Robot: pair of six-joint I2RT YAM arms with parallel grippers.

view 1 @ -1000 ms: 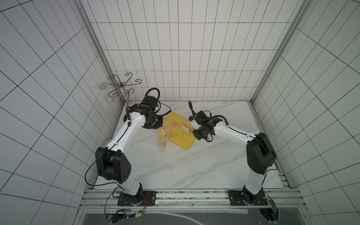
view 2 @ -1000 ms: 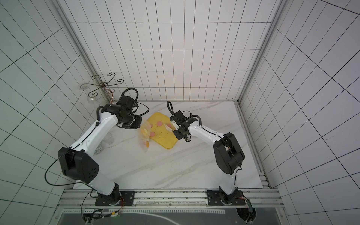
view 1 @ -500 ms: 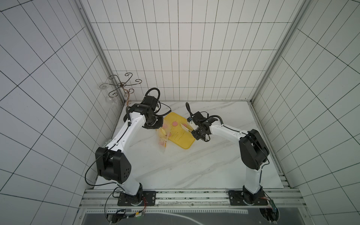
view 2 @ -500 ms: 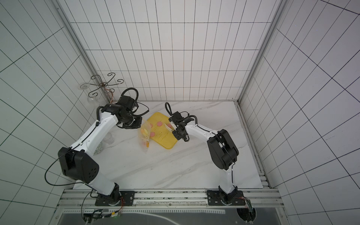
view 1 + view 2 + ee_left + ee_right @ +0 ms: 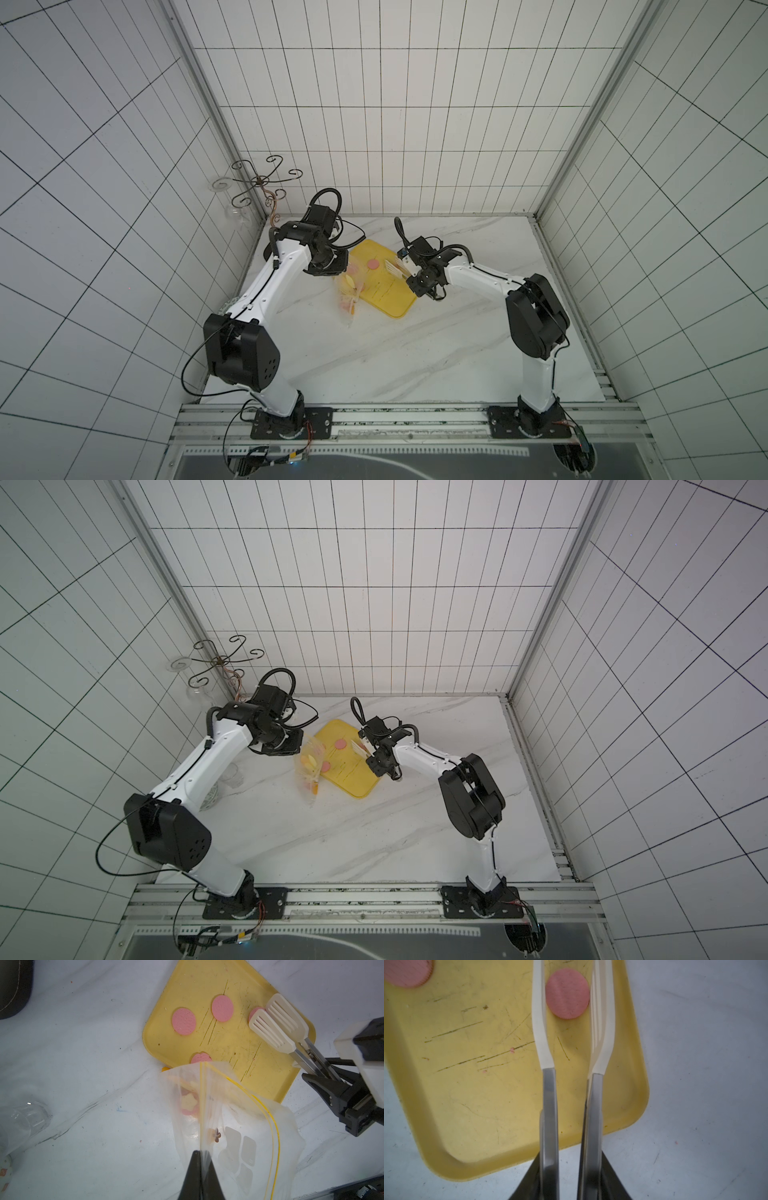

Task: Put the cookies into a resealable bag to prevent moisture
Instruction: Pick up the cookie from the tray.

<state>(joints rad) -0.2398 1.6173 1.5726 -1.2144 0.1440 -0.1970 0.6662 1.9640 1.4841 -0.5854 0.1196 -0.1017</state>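
Observation:
My left gripper (image 5: 200,1154) is shut on the rim of the resealable bag (image 5: 239,1126), holding its mouth open beside the yellow tray (image 5: 259,1076). Inside the bag lie a pale flower cookie (image 5: 189,1102) and pink ones. Several pink cookies (image 5: 184,1021) rest on the tray. My right gripper (image 5: 570,1153) is shut on metal tongs (image 5: 549,1088). Their white tips stand on either side of one pink cookie (image 5: 567,993), close to its edges. In both top views the bag (image 5: 351,291) hangs at the tray's (image 5: 353,771) left edge.
A wire stand (image 5: 262,187) with a hanging glass fills the back left corner. A clear glass cup (image 5: 20,1120) stands left of the bag, near the left arm. Tiled walls close in the marble table (image 5: 415,353) on three sides.
The right arm has reached further over the tray and the tongs' tips have narrowed around a pink cookie. The left arm and bag have stayed in place.

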